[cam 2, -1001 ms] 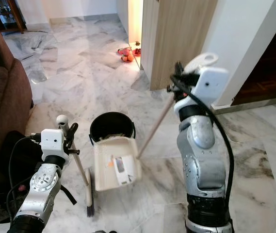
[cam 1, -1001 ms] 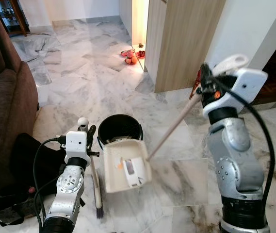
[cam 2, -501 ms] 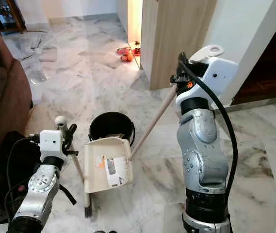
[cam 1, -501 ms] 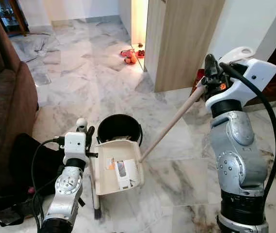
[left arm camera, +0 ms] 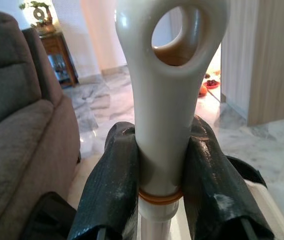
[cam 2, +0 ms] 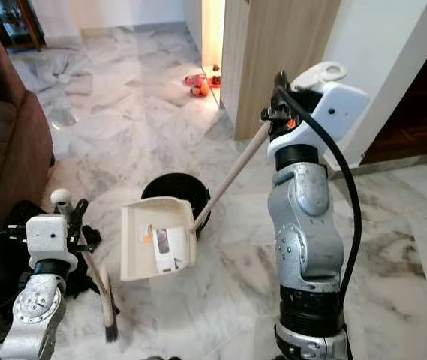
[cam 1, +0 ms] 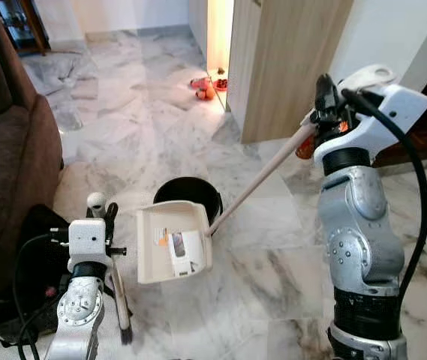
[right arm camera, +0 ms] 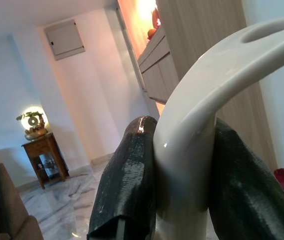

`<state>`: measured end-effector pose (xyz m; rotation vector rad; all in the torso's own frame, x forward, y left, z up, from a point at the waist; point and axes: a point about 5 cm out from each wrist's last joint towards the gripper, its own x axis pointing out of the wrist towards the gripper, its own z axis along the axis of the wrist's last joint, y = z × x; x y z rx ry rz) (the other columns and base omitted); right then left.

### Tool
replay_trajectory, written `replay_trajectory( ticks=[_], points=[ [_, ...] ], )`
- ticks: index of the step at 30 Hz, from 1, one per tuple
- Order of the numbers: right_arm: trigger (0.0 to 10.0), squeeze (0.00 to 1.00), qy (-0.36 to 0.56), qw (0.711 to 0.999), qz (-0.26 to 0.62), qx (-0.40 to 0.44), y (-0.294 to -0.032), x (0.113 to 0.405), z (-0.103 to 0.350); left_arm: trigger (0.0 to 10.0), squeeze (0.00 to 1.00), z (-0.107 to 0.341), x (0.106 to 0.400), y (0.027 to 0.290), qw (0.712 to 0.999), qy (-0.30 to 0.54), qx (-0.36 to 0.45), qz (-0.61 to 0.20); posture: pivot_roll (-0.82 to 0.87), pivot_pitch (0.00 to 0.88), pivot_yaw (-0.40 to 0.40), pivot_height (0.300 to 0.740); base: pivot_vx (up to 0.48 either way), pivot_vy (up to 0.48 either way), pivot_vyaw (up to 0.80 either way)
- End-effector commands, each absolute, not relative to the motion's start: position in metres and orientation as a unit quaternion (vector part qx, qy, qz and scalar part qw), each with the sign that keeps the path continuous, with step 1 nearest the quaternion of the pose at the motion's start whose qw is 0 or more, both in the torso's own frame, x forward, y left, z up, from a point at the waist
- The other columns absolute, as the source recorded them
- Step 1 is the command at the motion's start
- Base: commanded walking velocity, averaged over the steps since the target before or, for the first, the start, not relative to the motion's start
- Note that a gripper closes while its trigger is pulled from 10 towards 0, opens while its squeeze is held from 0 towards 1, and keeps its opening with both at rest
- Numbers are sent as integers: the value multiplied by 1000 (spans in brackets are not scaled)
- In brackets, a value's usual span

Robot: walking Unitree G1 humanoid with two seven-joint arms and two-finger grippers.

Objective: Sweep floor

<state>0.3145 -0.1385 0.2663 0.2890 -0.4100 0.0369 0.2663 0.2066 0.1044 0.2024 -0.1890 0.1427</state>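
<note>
My right gripper (cam 1: 323, 96) is shut on the long plastic handle (cam 1: 262, 174) of a cream dustpan (cam 1: 172, 244). The pan hangs tilted just in front of a black bucket (cam 1: 192, 196) and holds a small white box and an orange bit. My left gripper (cam 1: 101, 217) is shut on the cream handle (left arm camera: 165, 120) of a small broom. The broom's dark bristles (cam 1: 125, 334) touch the marble floor (cam 1: 138, 127) at lower left. In the right wrist view both black fingers (right arm camera: 132, 175) clamp the dustpan's looped grip (right arm camera: 206, 120).
A brown sofa (cam 1: 7, 157) stands at the left, with a black bag (cam 1: 37, 247) on the floor beside it. A wooden cabinet (cam 1: 292, 60) rises behind the bucket. Red and orange objects (cam 1: 207, 88) lie on the far floor.
The dustpan has swung left and risen, now hanging nearer the bucket's front. The left arm and its broom have shifted left and lower in the picture.
</note>
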Motion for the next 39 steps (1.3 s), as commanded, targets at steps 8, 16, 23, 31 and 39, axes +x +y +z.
replay_trajectory(
  ticks=[8, 16, 23, 31, 39],
  points=[
    [10000, 0, -239, 958, 36, 153, -132, 316, 279, 10000, 0, 118, 265, 213, 983, -118, 114, 87, 167, 19, -13, 740, 31, 0, 0],
    [10000, 0, -245, 958, 39, 145, -130, 315, 277, 10000, 0, 118, 266, 209, 984, -110, 114, 85, 166, 9, -3, 740, 293, 0, 158],
    [10000, 0, -247, 959, 52, 133, -125, 314, 274, 10000, 0, 117, 266, 209, 984, -106, 113, 83, 169, 11, -1, 740, 318, 0, 298],
    [10000, 0, -246, 957, 52, 143, -124, 314, 273, 10000, 0, 118, 265, 208, 985, -105, 111, 82, 171, 19, -2, 740, 319, 0, 0],
    [10000, 0, -251, 956, 74, 130, -118, 310, 273, 10000, 0, 117, 264, 208, 985, -103, 111, 84, 173, 19, -4, 740, 318, 0, 0]
  ],
)
